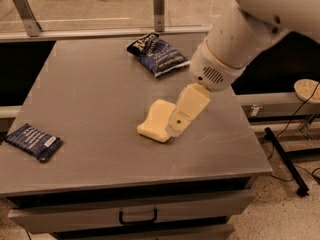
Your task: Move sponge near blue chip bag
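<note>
The pale yellow sponge [156, 121] lies on the grey table [95, 99] a little right of the middle. The cream-coloured gripper [176, 129] hangs from the white arm and reaches down over the sponge's right side, hiding that part of it. The blue chip bag [159, 55], dark blue with a black end and white lettering, lies at the back of the table, well apart from the sponge.
A flat blue packet with a white label [34, 142] lies near the table's front left edge. A drawer with a black handle [137, 217] is under the table front. A glass rail with metal posts [159, 9] runs behind the table. Cables and a stand leg [287, 161] lie on the floor at right.
</note>
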